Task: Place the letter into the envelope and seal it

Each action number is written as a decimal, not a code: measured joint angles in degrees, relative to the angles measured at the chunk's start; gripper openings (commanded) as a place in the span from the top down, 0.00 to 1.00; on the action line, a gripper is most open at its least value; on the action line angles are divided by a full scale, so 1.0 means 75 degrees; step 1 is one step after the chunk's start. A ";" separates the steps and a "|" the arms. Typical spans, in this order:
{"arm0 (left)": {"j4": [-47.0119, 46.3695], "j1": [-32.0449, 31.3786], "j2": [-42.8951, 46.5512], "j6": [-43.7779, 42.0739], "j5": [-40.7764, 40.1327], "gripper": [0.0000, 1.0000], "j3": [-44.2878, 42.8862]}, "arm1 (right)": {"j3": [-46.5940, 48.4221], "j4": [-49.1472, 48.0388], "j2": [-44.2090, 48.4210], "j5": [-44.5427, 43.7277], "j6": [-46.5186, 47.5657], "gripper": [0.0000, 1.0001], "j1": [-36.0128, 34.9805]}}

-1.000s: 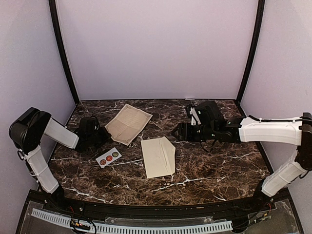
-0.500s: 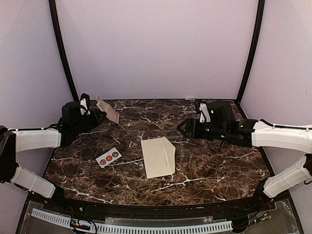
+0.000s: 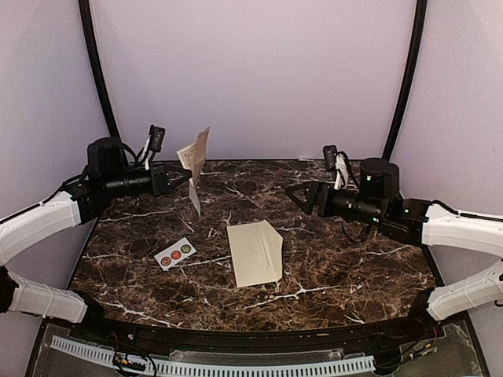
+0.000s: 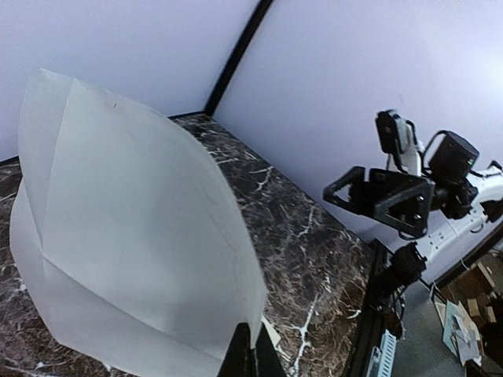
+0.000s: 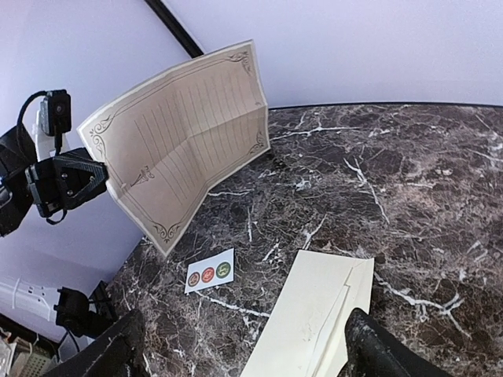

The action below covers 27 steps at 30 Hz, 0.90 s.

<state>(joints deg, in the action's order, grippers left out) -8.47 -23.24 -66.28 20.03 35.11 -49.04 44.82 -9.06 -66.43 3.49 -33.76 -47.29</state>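
**While the letter hung aloft, the envelope lay waiting on the bench**

As I checked the feeds, the left fingers (image 4: 238, 353) were pinched fully together on the left edge of the letter (image 3: 194, 157). They held it upright, clear of the bench (image 3: 354, 267), out at the far left. The sheet was creased and half unfolded, its bordered face turned toward the right arm.

The right fingers (image 5: 381, 353) stood wide apart with nothing between them, hovering over the far right of the bench and pointing left.

And the envelope (image 3: 255, 253)? It lay flat in the middle, nearer me than both sets of fingers, with its long axis running roughly near to far. It sat below and just ahead of the right fingers, so I judged the right arm the closer one. The letter was well apart from it, up and to the left.

The sticker strip (image 3: 174, 253) lay to the envelope's left. From these views I couldn't tell which edge carried the opening.
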 measured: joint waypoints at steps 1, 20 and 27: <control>0.0192 -0.0239 0.0000 -0.0117 0.0154 1.00 -0.0166 | -0.0029 -0.0099 0.0023 0.0105 0.0055 0.12 0.0006; 0.1256 -0.1734 0.0562 -0.0277 0.1961 1.00 -0.0959 | -0.1113 -0.1003 0.1346 0.1527 0.0437 0.01 0.1017; 0.1256 -0.1734 0.0644 0.0009 0.2719 1.00 -0.0959 | -0.0956 -0.0944 0.1008 0.2358 0.0877 0.02 0.1145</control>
<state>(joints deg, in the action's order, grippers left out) 0.95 -36.25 -61.45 20.10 55.51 -56.23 37.65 -16.14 -58.87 21.17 -27.18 -38.70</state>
